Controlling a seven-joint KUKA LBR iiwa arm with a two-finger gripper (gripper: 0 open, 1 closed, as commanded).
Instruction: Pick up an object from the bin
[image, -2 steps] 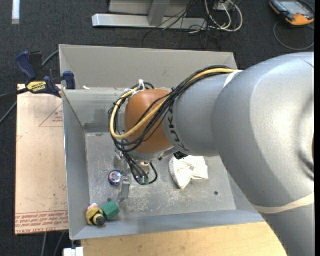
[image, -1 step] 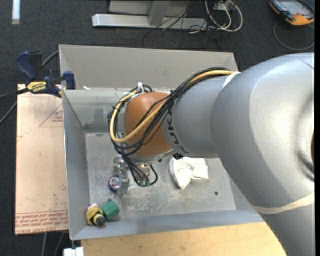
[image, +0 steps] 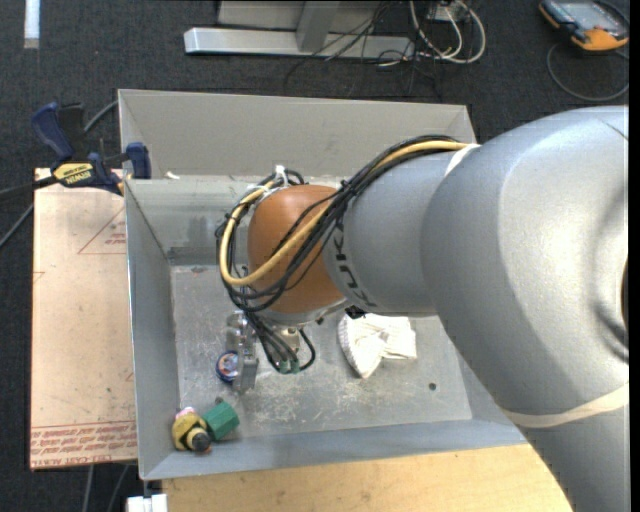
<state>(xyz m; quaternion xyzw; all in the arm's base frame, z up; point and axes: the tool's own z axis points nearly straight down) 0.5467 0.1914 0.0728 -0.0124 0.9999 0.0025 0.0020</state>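
Note:
My gripper (image: 246, 362) hangs under the orange wrist cover, low over the bin floor left of centre. A small round blue and red thing (image: 229, 366) lies right against its left side, partly hidden by it. A white crumpled thing (image: 376, 342) rests on the floor to the gripper's right, half under the arm. Near the front left corner lies a yellow and green toy piece (image: 202, 427), apart from the gripper.
The big grey arm reaches in over the right side of the bin, and its back wall shows almost whole. Black and yellow cables loop around the orange cover. Bare floor shows along the front, between the toy piece and the right wall.

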